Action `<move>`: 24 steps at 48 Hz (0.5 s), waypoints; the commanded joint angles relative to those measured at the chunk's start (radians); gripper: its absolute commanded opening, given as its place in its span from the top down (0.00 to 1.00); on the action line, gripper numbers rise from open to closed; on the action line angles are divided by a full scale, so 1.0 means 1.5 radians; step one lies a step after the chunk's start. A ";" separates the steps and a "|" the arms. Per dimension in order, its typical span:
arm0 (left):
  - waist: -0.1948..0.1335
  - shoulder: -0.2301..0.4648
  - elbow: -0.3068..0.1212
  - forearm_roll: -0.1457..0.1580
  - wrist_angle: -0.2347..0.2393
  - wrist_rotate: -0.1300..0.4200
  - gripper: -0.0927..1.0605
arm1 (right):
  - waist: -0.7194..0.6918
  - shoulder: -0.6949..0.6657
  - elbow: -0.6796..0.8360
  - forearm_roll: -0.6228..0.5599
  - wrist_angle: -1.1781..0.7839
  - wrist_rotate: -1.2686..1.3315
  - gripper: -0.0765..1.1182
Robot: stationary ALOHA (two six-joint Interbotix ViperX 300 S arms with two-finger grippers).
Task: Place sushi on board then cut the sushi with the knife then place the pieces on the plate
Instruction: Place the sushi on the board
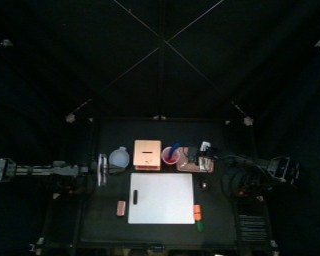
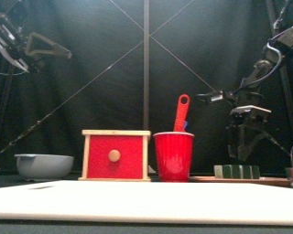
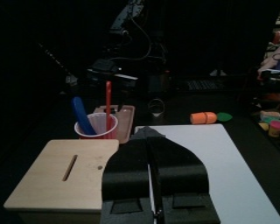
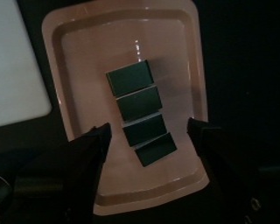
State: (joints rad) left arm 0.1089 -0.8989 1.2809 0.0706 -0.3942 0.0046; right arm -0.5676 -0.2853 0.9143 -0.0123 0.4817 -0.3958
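The dark green sushi roll (image 4: 143, 115) lies as a row of several blocks on the pink tray (image 4: 78, 52), right of the red cup in the front view (image 2: 240, 171). My right gripper (image 4: 150, 156) hangs open above the roll, one jaw on each side of its end blocks, not touching it; in the front view it (image 2: 248, 115) is low over the tray. The red cup (image 2: 175, 156) holds a red knife (image 2: 182, 111) and a blue knife (image 3: 80, 114). The white board (image 1: 163, 198) lies bare at the front. My left gripper (image 3: 152, 159) is shut and empty, near the wooden box.
The wooden box (image 2: 116, 155) with its red drawer front stands left of the cup, and the blue-grey bowl (image 2: 44, 164) left of that. Small orange toys (image 1: 121, 208) (image 1: 198, 212) and a green one (image 1: 199, 224) lie beside the board's front corners.
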 commanded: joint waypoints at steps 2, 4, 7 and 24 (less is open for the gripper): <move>0.005 0.002 -0.007 0.000 -0.003 0.000 0.94 | -0.027 0.019 -0.017 0.056 -0.008 -0.061 0.11; 0.007 0.003 -0.007 0.000 -0.003 0.000 0.94 | -0.032 0.028 -0.019 0.071 -0.010 -0.081 0.11; 0.008 0.003 -0.006 -0.001 -0.003 -0.001 0.94 | -0.037 0.041 -0.022 0.091 -0.011 -0.100 0.11; 0.008 0.003 -0.006 -0.001 0.002 -0.002 0.94 | -0.042 0.088 -0.021 0.103 -0.044 -0.126 0.16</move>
State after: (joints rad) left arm 0.1197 -0.8989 1.2839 0.0690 -0.3912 0.0031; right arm -0.6243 -0.1473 0.8958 0.1427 0.4310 -0.5829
